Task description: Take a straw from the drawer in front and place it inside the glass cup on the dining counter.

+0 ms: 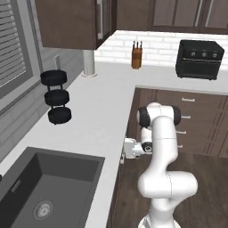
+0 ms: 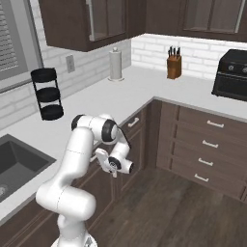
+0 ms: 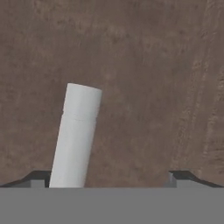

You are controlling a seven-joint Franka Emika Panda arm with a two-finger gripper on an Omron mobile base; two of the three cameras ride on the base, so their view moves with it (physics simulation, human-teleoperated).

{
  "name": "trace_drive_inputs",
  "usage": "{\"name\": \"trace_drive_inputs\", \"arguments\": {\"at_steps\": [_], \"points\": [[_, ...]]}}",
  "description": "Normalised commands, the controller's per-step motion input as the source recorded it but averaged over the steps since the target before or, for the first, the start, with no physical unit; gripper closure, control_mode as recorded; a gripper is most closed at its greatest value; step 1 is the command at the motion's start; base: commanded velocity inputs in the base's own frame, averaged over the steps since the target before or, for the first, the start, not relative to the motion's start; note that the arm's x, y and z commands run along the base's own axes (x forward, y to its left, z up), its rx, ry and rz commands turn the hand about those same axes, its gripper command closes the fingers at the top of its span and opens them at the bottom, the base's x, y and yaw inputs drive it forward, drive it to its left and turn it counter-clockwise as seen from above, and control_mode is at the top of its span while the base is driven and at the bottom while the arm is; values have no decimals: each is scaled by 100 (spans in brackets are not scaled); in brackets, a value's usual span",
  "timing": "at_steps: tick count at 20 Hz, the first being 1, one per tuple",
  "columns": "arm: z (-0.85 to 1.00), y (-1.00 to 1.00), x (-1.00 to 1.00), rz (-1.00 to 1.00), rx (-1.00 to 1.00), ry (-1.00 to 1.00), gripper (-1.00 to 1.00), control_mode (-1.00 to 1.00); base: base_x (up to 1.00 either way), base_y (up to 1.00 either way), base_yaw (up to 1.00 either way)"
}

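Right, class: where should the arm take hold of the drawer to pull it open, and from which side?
By the pale round handle on the drawer front, coming straight at the panel. The front is flat, so that raised bar is probably the only grippable part. Set the open fingers across its thin width; it sits off-centre, near one finger, so shift sideways first.

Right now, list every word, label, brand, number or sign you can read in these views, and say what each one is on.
None: no readable text anywhere.
The toaster oven has three knobs, with no legible markings around them.
The knife block, paper towel roll, black tiered rack and drawer fronts carry no lettering.
The hand view shows plain brown wood and a white handle, unmarked.
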Motion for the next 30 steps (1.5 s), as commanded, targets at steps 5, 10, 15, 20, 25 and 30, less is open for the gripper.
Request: {"name": "trace_drive_inputs", "arguments": {"at_steps": [5, 10, 15, 20, 25, 30], "points": [[-3, 22, -1, 0, 0, 0, 100, -100, 0, 0, 0], [1, -10, -27, 0, 0, 0, 100, -100, 0, 0, 0], [9, -63, -50, 0, 0, 0, 100, -100, 0, 0, 0], [6, -99, -67, 0, 4, 0, 100, -100, 0, 0, 0], [0, -100, -70, 0, 7, -1, 100, -100, 0, 0, 0], [0, -100, -41, 0, 2, 0, 100, -100, 0, 0, 0]]}}
